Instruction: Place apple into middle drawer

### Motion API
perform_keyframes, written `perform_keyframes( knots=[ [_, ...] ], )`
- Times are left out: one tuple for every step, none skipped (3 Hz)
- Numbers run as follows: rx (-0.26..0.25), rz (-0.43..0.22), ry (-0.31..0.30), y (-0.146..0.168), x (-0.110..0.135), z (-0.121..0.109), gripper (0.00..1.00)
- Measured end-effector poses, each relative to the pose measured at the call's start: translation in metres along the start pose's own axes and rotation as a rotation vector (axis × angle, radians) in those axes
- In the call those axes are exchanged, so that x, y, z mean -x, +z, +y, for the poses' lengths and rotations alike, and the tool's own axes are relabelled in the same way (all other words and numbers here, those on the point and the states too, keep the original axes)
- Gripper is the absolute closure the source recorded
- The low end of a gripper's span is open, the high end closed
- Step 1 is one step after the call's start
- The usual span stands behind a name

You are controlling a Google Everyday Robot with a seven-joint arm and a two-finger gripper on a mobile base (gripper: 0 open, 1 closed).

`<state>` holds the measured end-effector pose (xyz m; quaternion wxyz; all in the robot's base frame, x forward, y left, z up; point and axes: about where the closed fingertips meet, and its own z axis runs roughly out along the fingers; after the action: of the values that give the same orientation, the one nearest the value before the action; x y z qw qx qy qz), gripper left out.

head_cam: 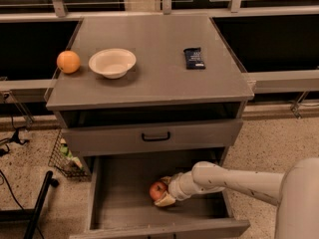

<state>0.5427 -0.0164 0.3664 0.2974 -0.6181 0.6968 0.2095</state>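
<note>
Dark windows and a speckled floor frame a grey table (pixel 159 86) with drawers, where a robot arm reaches low into the pulled-out middle drawer (pixel 122 205). The gripper (pixel 163 191) is inside that drawer, right of centre, closed around the apple (pixel 157 189) with a finger above and a finger below. The fruit looks to sit at or just above the drawer's floor; which of the two cannot be told.

The placing step appears nearly done. A clean finish would mean lowering until the apple rests on the floor, opening the gripper gently so the round fruit does not roll, then lifting clear of the front wall and the drawer above.

Apart from apple and gripper, the middle drawer shows only bare grey floor. The drawer above (pixel 155 136), with its black bar handle, is closed. On the table, a white bowl (pixel 112 62) appears empty, with an orange (pixel 68 61) just left of it and a dark packet (pixel 194 58) well apart to the right.
</note>
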Motion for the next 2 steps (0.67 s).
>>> perform_keyframes(
  knots=[
    [0.008,-0.002,0.004,0.0073,-0.0042,0.0022,1.00],
    [0.008,-0.002,0.004,0.0074,-0.0043,0.0022,0.82]
  ],
)
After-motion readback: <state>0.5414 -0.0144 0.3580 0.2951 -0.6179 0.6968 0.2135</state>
